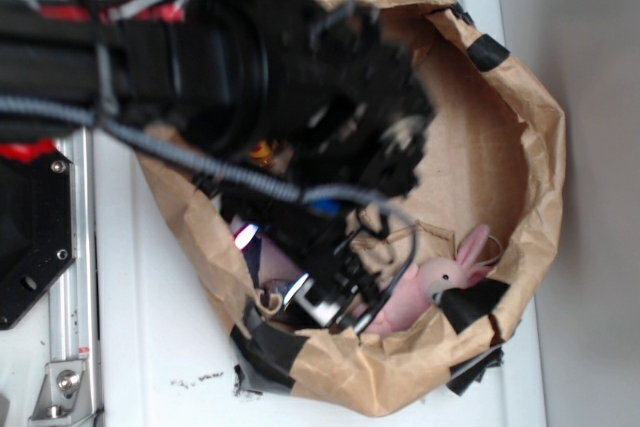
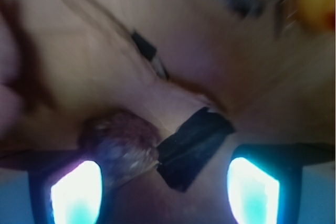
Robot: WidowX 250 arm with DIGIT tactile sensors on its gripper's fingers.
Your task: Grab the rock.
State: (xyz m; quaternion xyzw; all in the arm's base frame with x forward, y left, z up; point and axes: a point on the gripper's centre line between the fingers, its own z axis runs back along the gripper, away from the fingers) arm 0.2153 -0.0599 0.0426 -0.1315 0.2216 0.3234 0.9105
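- Wrist view: the gripper point(image 2: 165, 192) has its jaws wide apart, two dark fingers point(image 2: 79, 192) with glowing cyan-white pads at the bottom edge, nothing clamped between them.
- The small, lumpy, dark brown-grey rock point(image 2: 118, 142) with a mottled surface sits just above the inner edge of the left-hand finger in this view, partly overlapping it; whether they touch cannot be told.
- Between the jaws, just beside the rock, lies a strip of black tape point(image 2: 194, 148) stuck on the creased brown paper floor point(image 2: 105, 56).
- Far up and off to the right-hand jaw's side, a blurred yellow rounded object point(image 2: 317, 1) shows at the corner.
- Exterior view: the black robot arm point(image 1: 250, 67) reaches down into a crumpled brown paper bag point(image 1: 520, 137) patched with black tape, standing on a white tabletop point(image 1: 160, 347).
- Beyond the gripper point(image 1: 325, 292), against the bag's wall, lies a pink plush rabbit point(image 1: 450, 267).
- The rock is partly hidden by the arm here.
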